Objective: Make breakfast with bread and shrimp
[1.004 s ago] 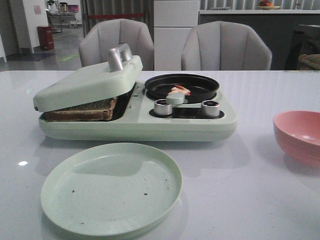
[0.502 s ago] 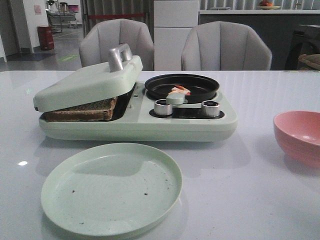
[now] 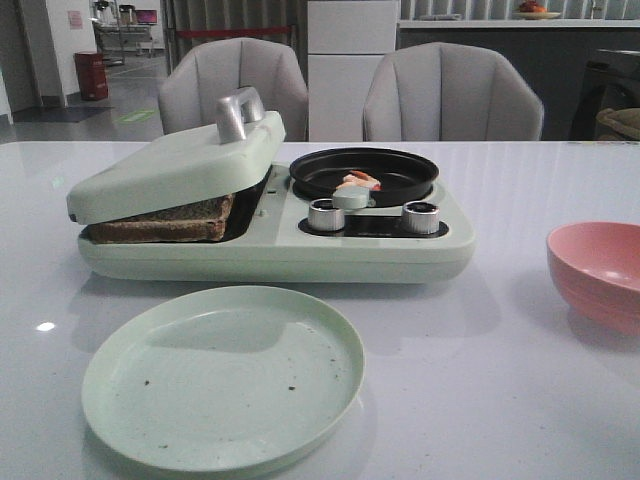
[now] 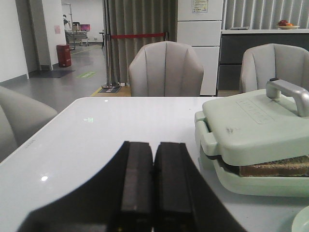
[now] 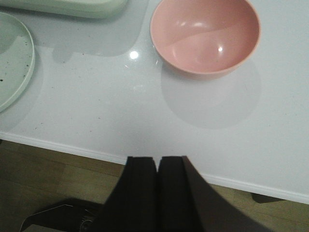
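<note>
The bread lies inside the pale-green breakfast maker, under its lowered lid; its edge also shows in the left wrist view. The shrimp sits in the black pan on the maker's right half, behind a round pale-green knob. My left gripper is shut and empty, low over the table to the left of the maker. My right gripper is shut and empty, over the table's front edge, short of the pink bowl. Neither gripper shows in the front view.
An empty pale-green plate lies in front of the maker; its rim shows in the right wrist view. A pink bowl stands at the right, also in the right wrist view. Two grey chairs stand behind the table.
</note>
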